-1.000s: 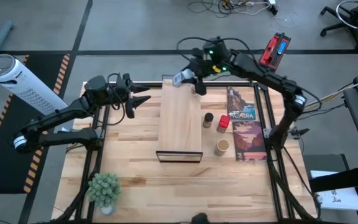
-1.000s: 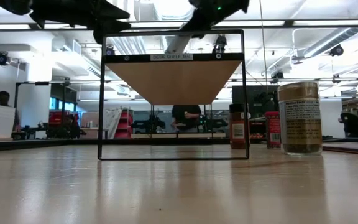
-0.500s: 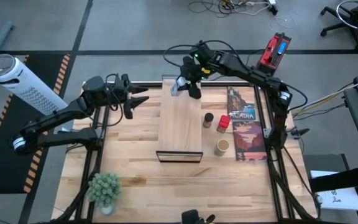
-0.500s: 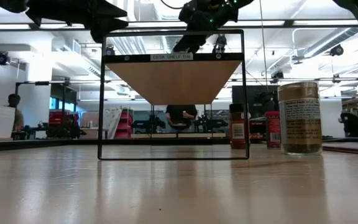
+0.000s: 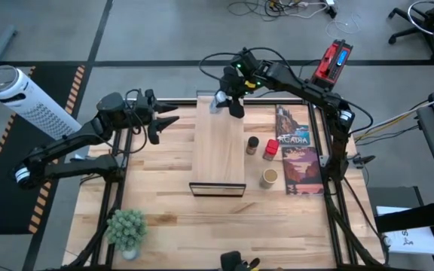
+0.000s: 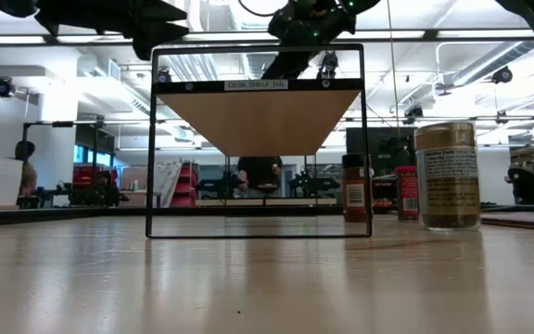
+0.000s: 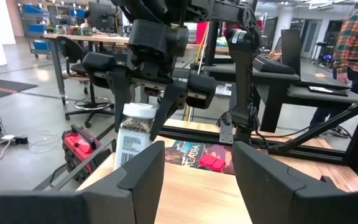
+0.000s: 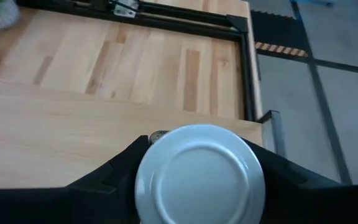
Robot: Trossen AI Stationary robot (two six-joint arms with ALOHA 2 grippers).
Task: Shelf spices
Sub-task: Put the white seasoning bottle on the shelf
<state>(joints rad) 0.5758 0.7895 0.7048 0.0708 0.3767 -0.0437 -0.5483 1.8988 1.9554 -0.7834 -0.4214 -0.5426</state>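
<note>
White-capped jar (image 7: 133,132) clamped between right pincer (image 5: 227,103) fingers above shelf (image 5: 218,150).

The right gripper (image 5: 222,103) holds a white-capped jar (image 5: 219,99) over the shelf's (image 5: 218,147) far edge. The left gripper (image 5: 170,118) hangs open near the table's (image 5: 164,203) far left corner.

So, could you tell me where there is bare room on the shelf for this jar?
The shelf is bare from the white-capped jar, held by the right gripper at its far end, to its dark front edge. Crowded: the table strip between shelf and game box.
</note>
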